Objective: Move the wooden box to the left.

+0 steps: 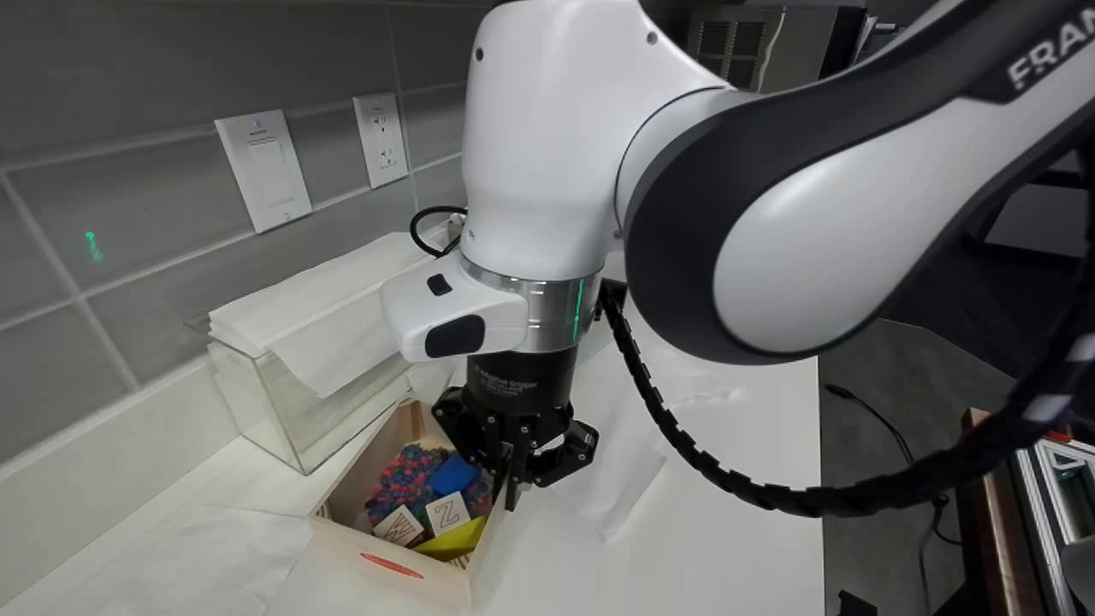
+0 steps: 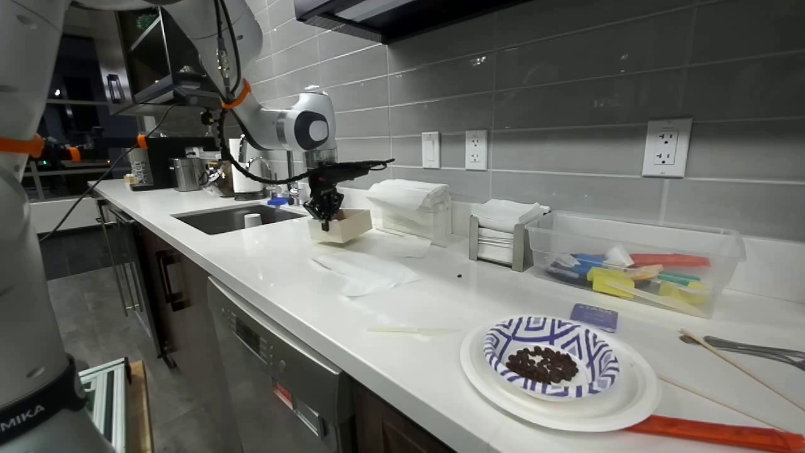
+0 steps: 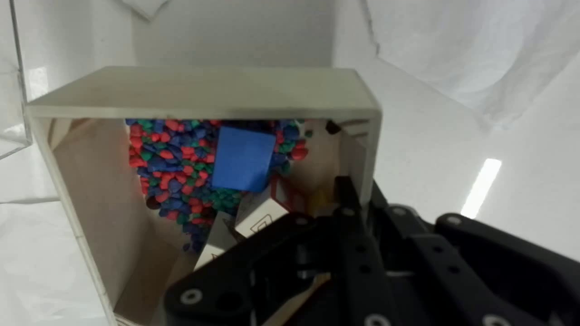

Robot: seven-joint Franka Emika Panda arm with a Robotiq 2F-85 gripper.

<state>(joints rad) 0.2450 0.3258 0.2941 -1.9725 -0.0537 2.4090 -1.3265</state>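
The fingers pinch the wooden box by one wall, just beside the clear holder on the counter; hung from that wall alone, it could twist and spill its coloured bits (it has no lid).

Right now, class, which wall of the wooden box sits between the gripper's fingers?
The wall farthest from the clear napkin holder, on the right in the wrist view: the gripper has one finger inside, one outside. The other three have none.
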